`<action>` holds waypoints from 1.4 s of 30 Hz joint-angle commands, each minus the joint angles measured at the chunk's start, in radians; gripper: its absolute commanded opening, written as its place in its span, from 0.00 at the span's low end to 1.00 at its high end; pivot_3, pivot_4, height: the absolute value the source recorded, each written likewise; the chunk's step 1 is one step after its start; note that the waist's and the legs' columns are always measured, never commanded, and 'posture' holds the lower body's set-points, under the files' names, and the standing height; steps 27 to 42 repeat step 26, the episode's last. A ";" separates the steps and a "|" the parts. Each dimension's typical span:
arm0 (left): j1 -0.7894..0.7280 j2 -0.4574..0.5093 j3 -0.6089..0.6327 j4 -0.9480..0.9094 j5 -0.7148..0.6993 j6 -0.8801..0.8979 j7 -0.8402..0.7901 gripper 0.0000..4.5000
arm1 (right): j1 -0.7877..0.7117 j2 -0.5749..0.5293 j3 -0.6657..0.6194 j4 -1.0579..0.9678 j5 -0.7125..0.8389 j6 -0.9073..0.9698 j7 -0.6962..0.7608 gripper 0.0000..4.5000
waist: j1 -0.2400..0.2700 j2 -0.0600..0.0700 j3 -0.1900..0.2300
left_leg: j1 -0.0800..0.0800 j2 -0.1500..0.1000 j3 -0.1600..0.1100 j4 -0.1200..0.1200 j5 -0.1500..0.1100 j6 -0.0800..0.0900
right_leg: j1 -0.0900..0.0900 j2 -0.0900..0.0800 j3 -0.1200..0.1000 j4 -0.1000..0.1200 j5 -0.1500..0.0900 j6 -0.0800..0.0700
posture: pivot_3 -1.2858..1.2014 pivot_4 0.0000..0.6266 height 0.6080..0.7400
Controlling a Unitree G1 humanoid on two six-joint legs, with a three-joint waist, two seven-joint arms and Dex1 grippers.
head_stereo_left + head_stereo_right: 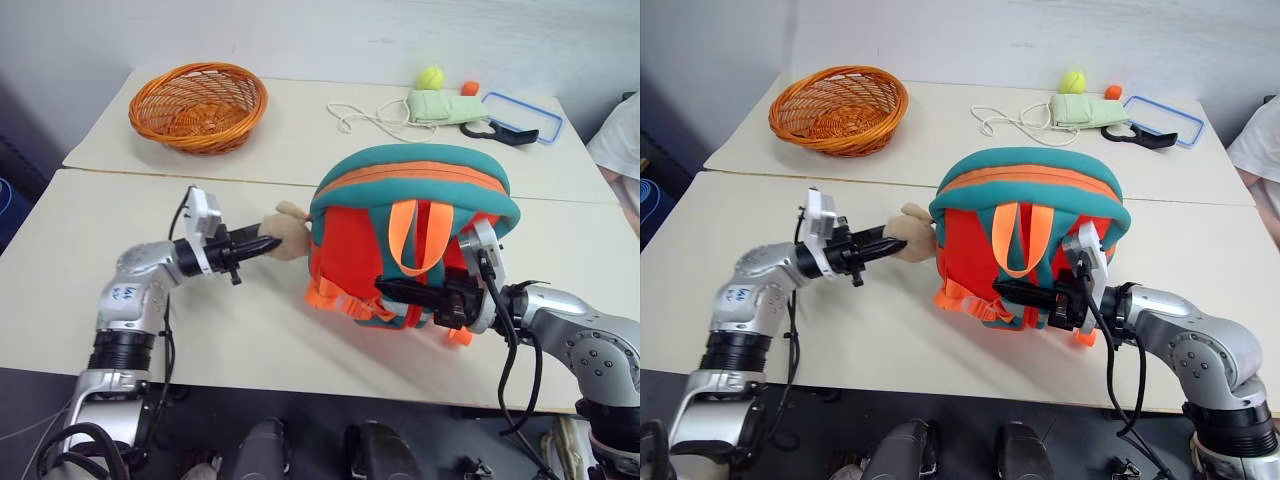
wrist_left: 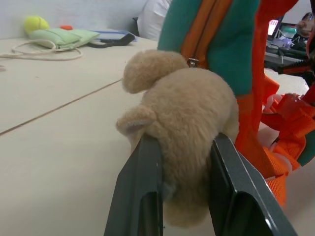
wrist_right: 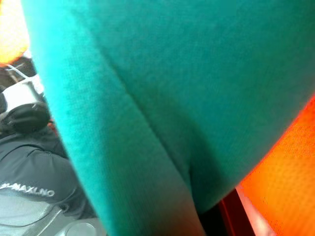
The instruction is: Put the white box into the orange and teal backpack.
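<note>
One orange and teal backpack [image 1: 410, 235] stands upright on the table [image 1: 120, 240], the left gripper [image 1: 262, 244] pinching its single plush bear [image 2: 182, 118] while the right gripper [image 1: 395, 290], fingers closed, grips a strap at the backpack's base. The backpack looks soft, light and floppy, best held by strap or rim. One wicker basket [image 1: 198, 105] sits well behind the backpack; the white box is unseen, likely inside already.

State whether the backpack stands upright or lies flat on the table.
Upright: the backpack stands on its base, straps facing the camera, left gripper clamped on its plush bear.
</note>
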 commanded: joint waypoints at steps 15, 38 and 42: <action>0.400 0.256 0.220 -0.295 0.004 0.029 0.058 1.00 | 0.346 -0.251 -0.298 0.061 -0.199 -0.257 0.362 0.90 | -0.001 0.001 0.000 | 0.001 0.000 0.000 -0.004 -0.001 0.001 | 0.000 -0.001 0.000 -0.003 0.000 0.000 | 0.52 0.24 1.00; 0.721 0.261 0.399 -0.431 0.051 -0.039 0.131 1.00 | 0.099 -0.272 -0.257 0.898 -0.632 -1.052 0.528 0.99 | -0.026 0.004 0.001 | 0.018 0.000 0.004 -0.008 -0.008 0.008 | 0.017 -0.004 0.001 -0.013 0.000 -0.001 | 0.52 0.24 1.00; 0.721 0.261 0.399 -0.431 0.051 -0.039 0.131 1.00 | 0.099 -0.272 -0.257 0.898 -0.632 -1.052 0.528 0.99 | -0.026 0.004 0.001 | 0.018 0.000 0.004 -0.008 -0.008 0.008 | 0.017 -0.004 0.001 -0.013 0.000 -0.001 | 0.52 0.24 1.00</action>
